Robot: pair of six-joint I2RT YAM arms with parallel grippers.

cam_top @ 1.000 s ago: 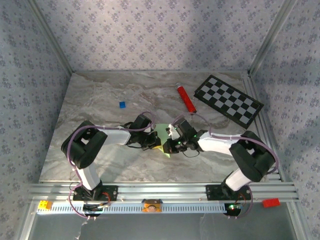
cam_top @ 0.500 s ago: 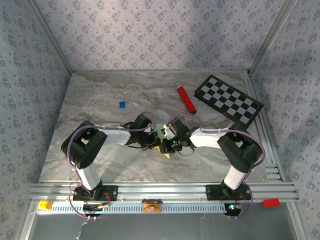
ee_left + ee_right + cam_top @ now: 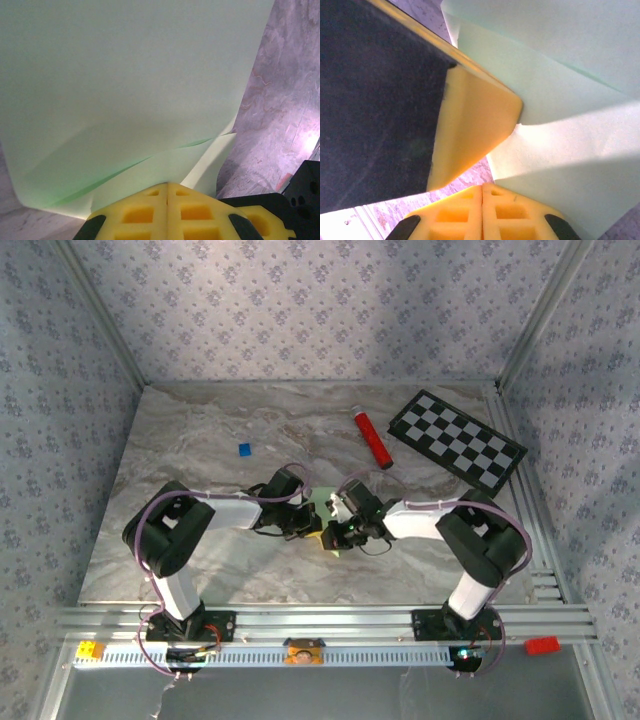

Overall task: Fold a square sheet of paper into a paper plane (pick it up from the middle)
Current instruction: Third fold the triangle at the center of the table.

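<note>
Part-folded square sheet of paper point(image 3: 125, 75) sits on the arm-base side of the red tube point(image 3: 371, 436), with left gripper point(image 3: 167, 185) and right gripper point(image 3: 482, 186) both fully closed at its edge (actual pinch unclear), so I'd square the layers before pressing, then run the crease slowly to avoid skew or tearing.

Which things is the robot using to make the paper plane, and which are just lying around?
For the job: the pale green paper.
Just lying about: the red tube, the checkerboard, the tiny blue square.
</note>
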